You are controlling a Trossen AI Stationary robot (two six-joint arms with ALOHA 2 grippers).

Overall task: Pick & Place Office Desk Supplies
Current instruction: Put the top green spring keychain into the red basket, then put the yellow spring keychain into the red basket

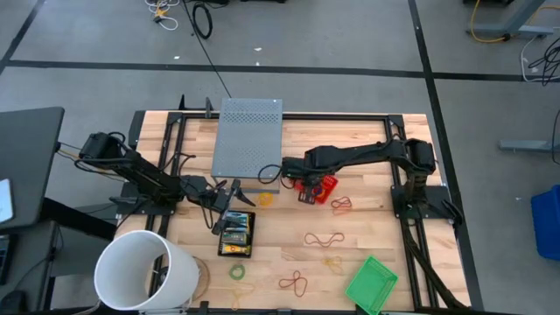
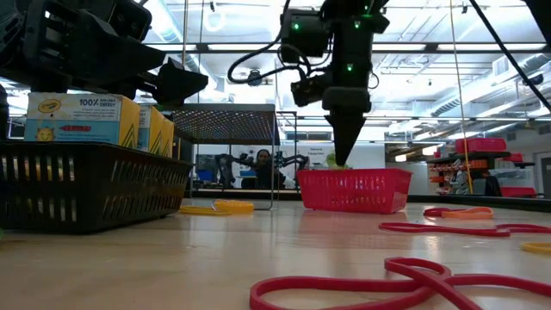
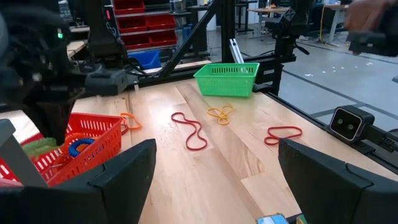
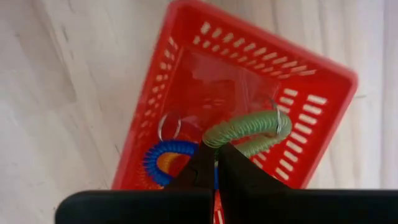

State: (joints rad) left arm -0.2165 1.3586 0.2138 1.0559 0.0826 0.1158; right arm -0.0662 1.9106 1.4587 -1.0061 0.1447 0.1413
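A green coiled cord (image 4: pixel 244 129) is gripped by the closed right tool (image 4: pixel 216 163) directly above the red basket (image 4: pixel 186 74). The left tool (image 3: pixel 214 180) is held open over the black basket (image 1: pixel 236 234) of crayon boxes (image 2: pixel 73 119).

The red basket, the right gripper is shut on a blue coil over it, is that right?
Not quite. The right gripper is shut over the red basket, but on the green coil, not the blue coil, which lies in the basket beside it. The right wrist view shows this.

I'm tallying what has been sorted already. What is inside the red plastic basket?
Inside the red plastic basket: a green coiled cord pinched by the shut right gripper, and a blue coiled cord with orange showing inside. The fingers cover whatever lies beneath them.
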